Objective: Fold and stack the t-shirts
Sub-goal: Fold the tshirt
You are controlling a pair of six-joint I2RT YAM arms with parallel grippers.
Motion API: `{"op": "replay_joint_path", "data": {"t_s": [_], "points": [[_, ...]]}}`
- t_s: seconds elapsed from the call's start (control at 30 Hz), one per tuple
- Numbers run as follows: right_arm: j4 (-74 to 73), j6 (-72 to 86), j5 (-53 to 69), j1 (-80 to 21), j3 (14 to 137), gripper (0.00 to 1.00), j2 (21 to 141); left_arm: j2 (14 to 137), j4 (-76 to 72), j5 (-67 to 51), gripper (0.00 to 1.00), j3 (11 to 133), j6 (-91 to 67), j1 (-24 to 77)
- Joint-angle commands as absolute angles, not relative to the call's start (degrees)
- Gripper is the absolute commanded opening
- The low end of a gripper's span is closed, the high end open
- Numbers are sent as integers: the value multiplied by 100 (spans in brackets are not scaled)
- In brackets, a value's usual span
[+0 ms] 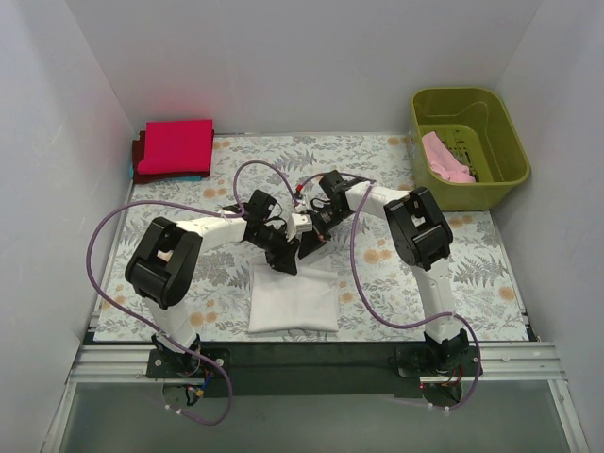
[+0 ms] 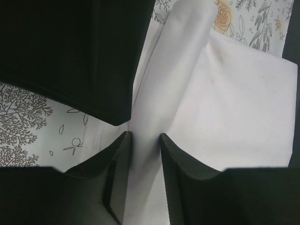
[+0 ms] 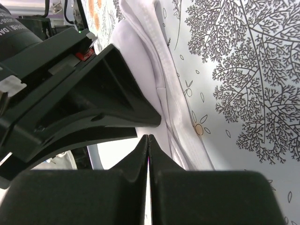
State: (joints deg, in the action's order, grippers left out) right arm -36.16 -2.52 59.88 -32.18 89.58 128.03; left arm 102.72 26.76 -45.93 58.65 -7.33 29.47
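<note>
The white t-shirt [image 1: 293,298] lies folded into a rectangle on the patterned mat, near the front middle. My left gripper [image 1: 283,259] is at its far edge, closing on a raised ridge of the white cloth [image 2: 168,84] that runs between its fingers [image 2: 174,154]. My right gripper [image 1: 312,243] is right beside it, jaws shut tip to tip [image 3: 148,137], with the shirt's hem [image 3: 159,70] just to its side. The red t-shirt [image 1: 176,145] lies folded at the back left. The pale pink t-shirt [image 1: 445,157] lies crumpled in the basket.
The olive-green basket [image 1: 500,142] stands at the back right corner. The red shirt rests on a dark red and blue stack [image 1: 142,172]. White walls close in the left, back and right. Purple cables [image 1: 359,283] loop over the mat.
</note>
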Motion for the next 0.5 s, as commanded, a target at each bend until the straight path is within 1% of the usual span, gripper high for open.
{"op": "replay_joint_path", "data": {"t_s": [0.0, 0.07, 0.13, 0.17, 0.2, 0.47], "points": [[-3419, -70, 5959, -3287, 8930, 1, 12885, 10117, 2689, -4728, 27, 5854, -510, 2979], [-3375, -62, 5950, -3331, 8868, 1, 12885, 10037, 2689, -4755, 20, 5862, -501, 2979], [-3349, -79, 5889, -3357, 8816, 1, 12893, 9889, 2689, -4764, 7, 5854, -483, 2988], [-3349, -131, 5854, -3384, 8772, 1, 12902, 9827, 2681, -4781, 2, 5854, -475, 2980], [-3340, -149, 5827, -3392, 8754, 1, 12937, 9757, 2689, -4790, 0, 5827, -466, 2979], [-3331, -369, 5626, -3428, 8605, 1, 13263, 9282, 2962, -4773, 0, 5792, -378, 2988]]}}
